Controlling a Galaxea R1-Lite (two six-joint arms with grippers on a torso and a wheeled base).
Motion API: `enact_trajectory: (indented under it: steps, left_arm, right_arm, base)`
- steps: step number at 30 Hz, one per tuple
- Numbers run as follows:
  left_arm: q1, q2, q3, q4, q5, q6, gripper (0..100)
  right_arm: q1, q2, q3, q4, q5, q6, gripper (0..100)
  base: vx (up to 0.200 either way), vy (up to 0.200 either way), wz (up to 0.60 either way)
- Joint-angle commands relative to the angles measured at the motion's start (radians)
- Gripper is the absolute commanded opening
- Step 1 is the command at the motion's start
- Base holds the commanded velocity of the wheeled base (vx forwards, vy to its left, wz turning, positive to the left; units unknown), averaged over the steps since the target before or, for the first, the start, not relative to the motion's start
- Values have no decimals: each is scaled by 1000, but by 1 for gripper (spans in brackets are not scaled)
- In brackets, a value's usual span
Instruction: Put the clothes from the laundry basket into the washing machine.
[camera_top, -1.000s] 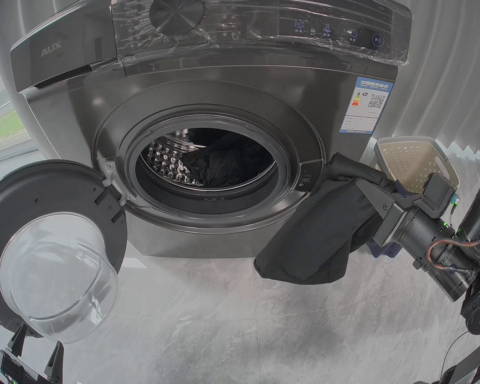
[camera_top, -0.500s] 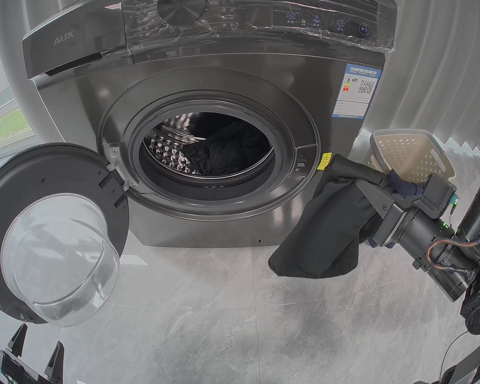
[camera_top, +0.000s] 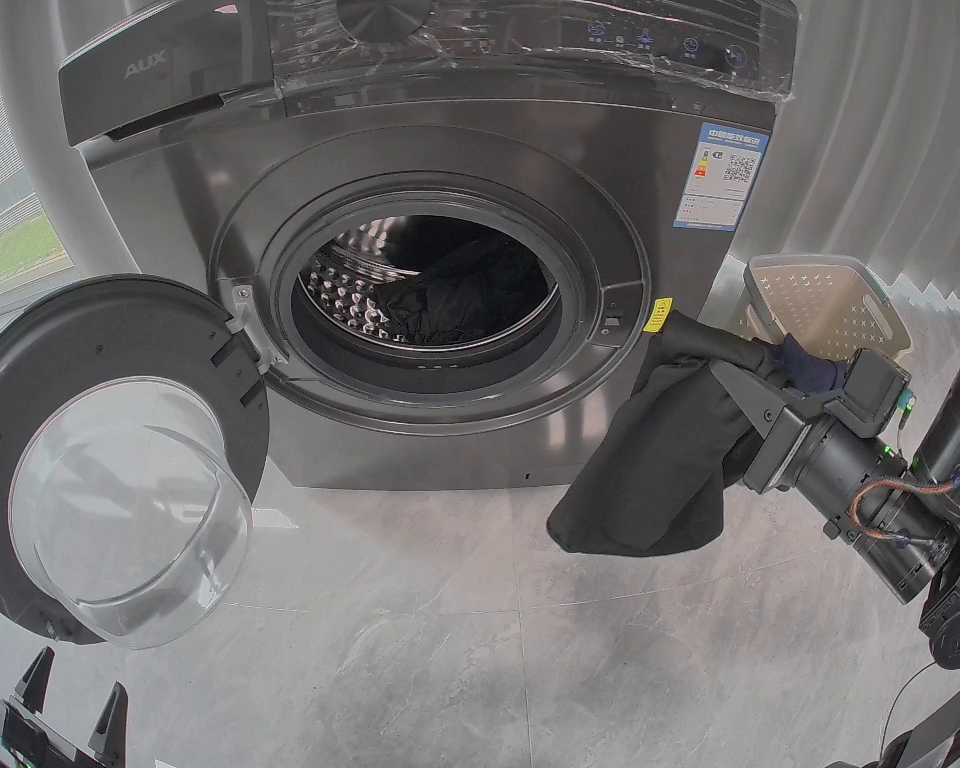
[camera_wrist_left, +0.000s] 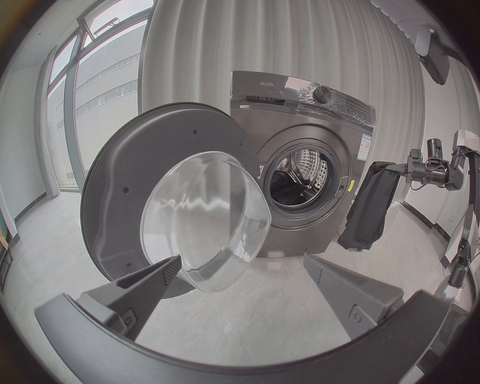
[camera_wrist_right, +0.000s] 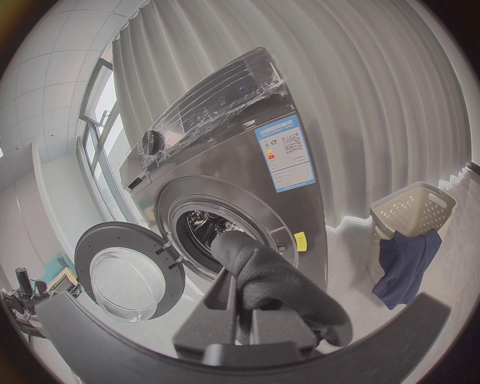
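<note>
Right claw (camera_top: 733, 385) stays clamped on the black garment (camera_top: 660, 470), which hangs just right of the washing machine (camera_top: 500, 110), over its lower right corner. Your head view has shifted in the last second; claw and cloth kept their place in it, so the carry looks barely advanced. One dark piece (camera_top: 460, 295) lies in the drum (camera_top: 345, 300). A blue garment (camera_top: 805, 365) drapes over the laundry basket (camera_top: 830, 300), far right. Left claw (camera_wrist_left: 241, 261) hangs wide and empty near the open door (camera_top: 120, 340).
</note>
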Motion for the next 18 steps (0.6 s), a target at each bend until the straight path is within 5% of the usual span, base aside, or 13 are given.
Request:
enact_trajectory:
  steps: [1,18]
  left_arm:
    - [0,-18,16,0,0,2,100]
    - [3,-18,18,-3,-12,51,100]
  right_arm:
    - [6,2,-4,0,1,0,0]
    - [92,142,-111,-26,-7,1,0]
  base:
    - [0,0,0]
    - [0,0,0]
